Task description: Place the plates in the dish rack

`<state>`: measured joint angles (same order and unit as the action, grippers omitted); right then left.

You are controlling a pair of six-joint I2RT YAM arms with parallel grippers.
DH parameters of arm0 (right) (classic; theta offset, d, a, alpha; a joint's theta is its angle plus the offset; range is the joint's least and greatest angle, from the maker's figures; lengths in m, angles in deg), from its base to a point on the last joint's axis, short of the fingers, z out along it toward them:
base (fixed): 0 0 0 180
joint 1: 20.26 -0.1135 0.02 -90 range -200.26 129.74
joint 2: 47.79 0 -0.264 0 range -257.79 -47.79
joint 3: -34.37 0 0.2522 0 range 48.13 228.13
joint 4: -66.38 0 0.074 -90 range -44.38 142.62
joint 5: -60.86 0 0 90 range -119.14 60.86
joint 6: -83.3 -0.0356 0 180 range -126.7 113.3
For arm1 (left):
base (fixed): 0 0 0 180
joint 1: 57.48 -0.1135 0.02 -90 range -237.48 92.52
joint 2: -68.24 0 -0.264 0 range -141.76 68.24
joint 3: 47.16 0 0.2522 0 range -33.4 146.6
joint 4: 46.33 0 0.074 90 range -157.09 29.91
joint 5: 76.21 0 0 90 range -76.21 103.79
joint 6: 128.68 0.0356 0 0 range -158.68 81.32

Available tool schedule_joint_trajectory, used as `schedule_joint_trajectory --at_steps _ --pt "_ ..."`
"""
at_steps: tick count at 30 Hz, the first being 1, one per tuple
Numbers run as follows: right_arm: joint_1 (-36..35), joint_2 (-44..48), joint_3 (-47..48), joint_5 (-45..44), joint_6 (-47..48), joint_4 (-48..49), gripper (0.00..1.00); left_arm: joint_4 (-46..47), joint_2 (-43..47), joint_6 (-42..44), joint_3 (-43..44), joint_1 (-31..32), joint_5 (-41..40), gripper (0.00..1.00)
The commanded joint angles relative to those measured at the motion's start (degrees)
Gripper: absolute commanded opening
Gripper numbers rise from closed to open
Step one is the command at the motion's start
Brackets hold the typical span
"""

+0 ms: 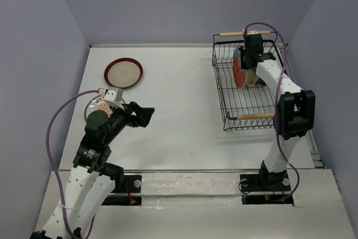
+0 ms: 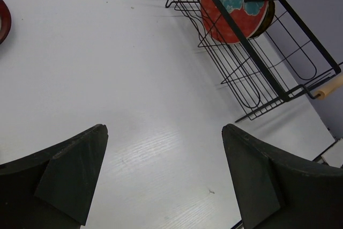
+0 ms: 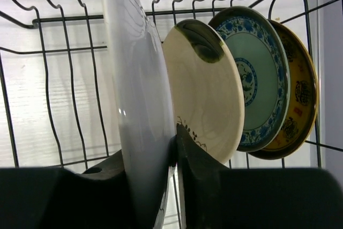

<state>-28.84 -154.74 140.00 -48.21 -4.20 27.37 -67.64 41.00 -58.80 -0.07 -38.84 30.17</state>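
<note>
Right wrist view tells the story: the right gripper (image 3: pixel 155 169) is clamped on the rim of the red-and-teal floral plate (image 3: pixel 138 95), which shows us its glossy pale back, on edge inside the dish rack (image 3: pixel 53 20). Right beside it stand the cream plate (image 3: pixel 206 92), the blue patterned plate (image 3: pixel 260 79) and the yellow patterned plate (image 3: pixel 300 100), all leaning in the wires. Whether the held plate touches the cream one, I can't tell from here.

From overhead, the left gripper (image 1: pixel 146 116) hangs over the table with its jaws wide apart and nothing in them. The white plate with orange pattern (image 1: pixel 99 106) lies half hidden under that arm, and the red-rimmed beige plate (image 1: pixel 123 73) sits flat nearer the far wall.

The danger, I'd say, is in the release. If the rim isn't seated between two wires, the plate tips onto the cream one and could set the whole row clattering. That slick glaze could also slide in the pads. And the left arm could clip the plate beneath it.
</note>
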Motion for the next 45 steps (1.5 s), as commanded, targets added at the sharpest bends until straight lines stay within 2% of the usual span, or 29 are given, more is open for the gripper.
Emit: schedule_joint_trajectory --at_steps 1,3,4,7,9,14,19,21,25,28,29,33,36,41,42,45 --pt "0.1 0.9 3.8 -3.3 -1.3 8.3 0.40 1.6 -1.5 1.1 0.3 0.0 -2.0 0.99" --pt "0.1 2.0 3.8 -3.9 -2.1 8.0 0.55 1.1 -2.7 1.0 0.5 -0.4 -2.5 0.99" --pt "0.1 2.5 3.8 -3.8 -2.3 7.9 0.67 1.0 -3.1 1.0 0.8 -0.6 -2.8 0.99" --pt "0.1 4.6 3.6 -2.2 -4.8 7.1 0.80 0.9 -4.4 1.0 1.0 -1.3 -2.7 0.99" --pt "0.1 6.8 2.8 1.1 -5.9 6.7 0.83 0.8 -4.4 1.0 1.0 -2.0 -2.7 0.99" --pt "0.1 10.8 1.5 5.6 -8.5 5.8 0.85 0.6 -3.3 1.0 1.0 -2.5 -3.8 0.99" --pt "-3.8 17.6 -0.8 9.9 -12.1 5.5 0.88 0.4 -2.2 0.8 1.2 -2.8 -4.5 0.99" --pt "-6.5 20.0 -2.4 13.1 -14.5 6.4 0.88 0.3 -1.5 0.9 1.4 -2.9 -4.6 0.99" --pt "-18.3 23.7 -7.7 18.6 -21.6 12.5 0.88 1.6 1.8 0.3 2.0 -3.7 -5.9 0.99" --pt "-26.9 21.4 -8.3 21.1 -27.3 17.2 0.87 3.7 5.3 -0.3 4.7 -3.6 -7.3 0.99" --pt "-26.9 20.0 -7.9 20.9 -28.4 18.1 0.86 4.2 6.2 -0.3 5.6 -3.6 -7.7 0.99" --pt "-37.5 10.6 -2.9 20.2 -33.4 22.6 0.85 4.2 7.8 0.9 9.7 -2.8 -9.6 0.99" --pt "-41.2 1.3 2.3 19.6 -37.9 24.2 0.81 4.4 9.9 1.8 8.8 -1.4 -11.7 0.99" --pt "-44.9 -14.0 11.5 21.8 -43.1 24.6 0.67 3.5 11.9 3.9 9.6 1.8 -17.1 0.99" --pt "-45.5 -15.9 12.9 23.1 -44.3 24.6 0.59 3.5 12.6 4.1 8.9 2.5 -18.7 0.99" --pt "-46.0 -22.6 17.7 26.5 -47.4 24.6 0.49 4.8 14.7 4.4 4.8 4.4 -20.4 0.99"
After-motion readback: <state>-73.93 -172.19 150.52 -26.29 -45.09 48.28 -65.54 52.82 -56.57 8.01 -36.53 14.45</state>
